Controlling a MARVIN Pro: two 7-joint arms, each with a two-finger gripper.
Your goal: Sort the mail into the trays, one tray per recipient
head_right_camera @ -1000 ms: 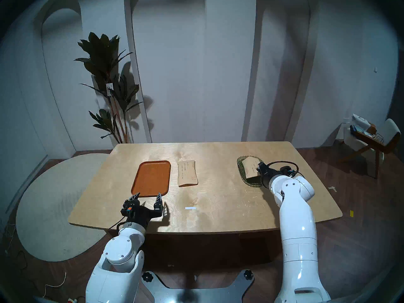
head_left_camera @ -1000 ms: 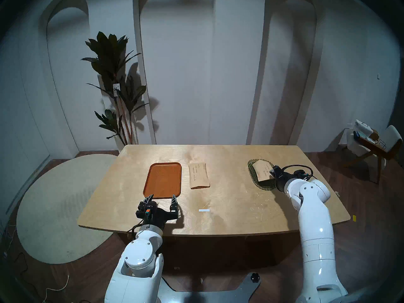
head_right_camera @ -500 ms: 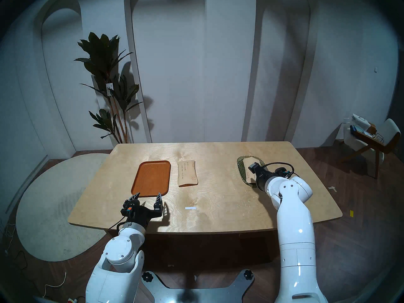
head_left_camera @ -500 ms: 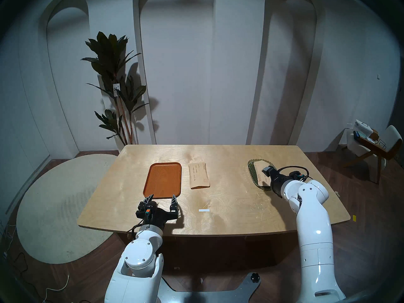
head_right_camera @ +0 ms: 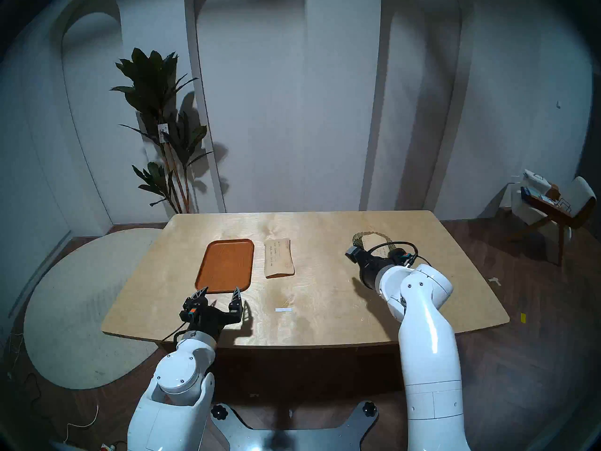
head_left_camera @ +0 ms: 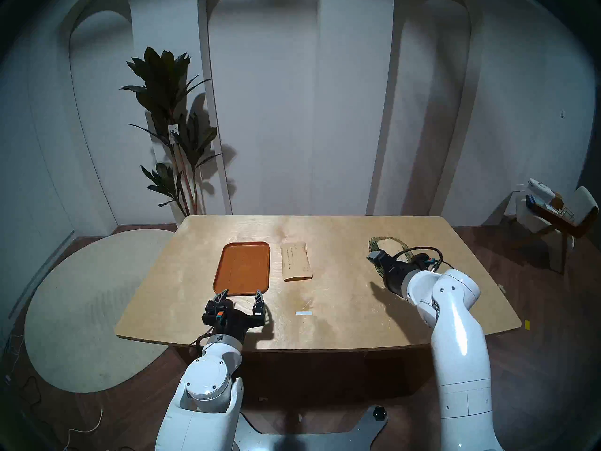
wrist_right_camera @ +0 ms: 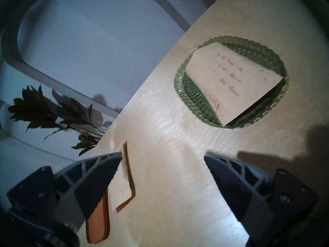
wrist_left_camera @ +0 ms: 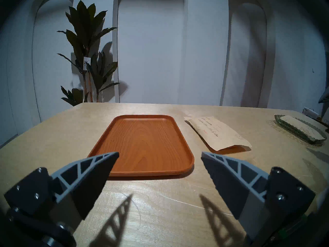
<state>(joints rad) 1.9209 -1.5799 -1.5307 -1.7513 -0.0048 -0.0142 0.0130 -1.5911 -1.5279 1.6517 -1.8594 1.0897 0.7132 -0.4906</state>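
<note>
One tan envelope [wrist_right_camera: 231, 80] lies inside the green scalloped glass dish [wrist_right_camera: 187, 91] at the table's right, with nothing holding it. My right gripper [wrist_right_camera: 162, 154] hovers open and empty near the dish's left front; from the head its wrist [head_left_camera: 393, 271] hides the dish's near half [head_left_camera: 377, 239]. The second envelope [head_left_camera: 296, 261] lies flat on the table just right of the empty orange wooden tray [head_left_camera: 242, 268]. My left gripper [head_left_camera: 241, 293] is open and empty at the tray's near edge [wrist_left_camera: 151, 172], low over the table.
A small white strip [head_left_camera: 303, 313] lies on the table toward the front centre. A potted plant [head_left_camera: 169, 115] stands behind the table's back left corner. A chair [head_left_camera: 559, 212] with things on it stands off to the far right.
My right gripper opened and let the envelope drop flat into the green dish, then drew back to the left of the dish. The left arm has not moved.
</note>
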